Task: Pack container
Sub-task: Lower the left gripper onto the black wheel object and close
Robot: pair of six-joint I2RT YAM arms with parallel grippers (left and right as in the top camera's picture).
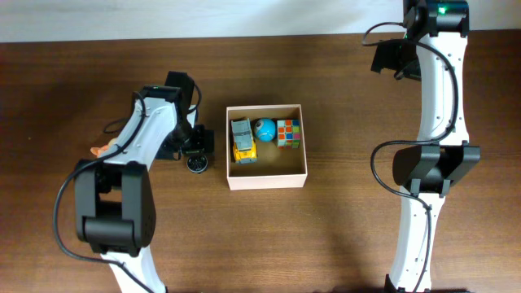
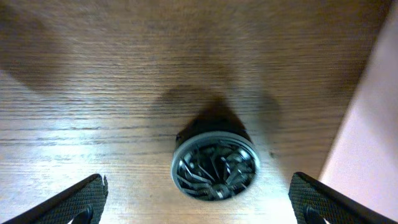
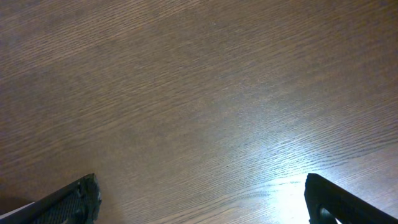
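Jaws apart on both: my left gripper (image 2: 199,200) is lined up on the black round toy (image 2: 214,165), lower centre of frame, ready to grab for the container (image 1: 267,181); right gripper (image 3: 202,202) empty, parked clear.

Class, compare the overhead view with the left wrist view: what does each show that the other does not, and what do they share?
Only overhead: the container's contents, a toy truck, a blue ball and a colour cube, plus the right arm. Only left wrist: the curved vanes inside the round dark piece. Both: that piece on the table beside the container's wall, and the open left gripper near it.
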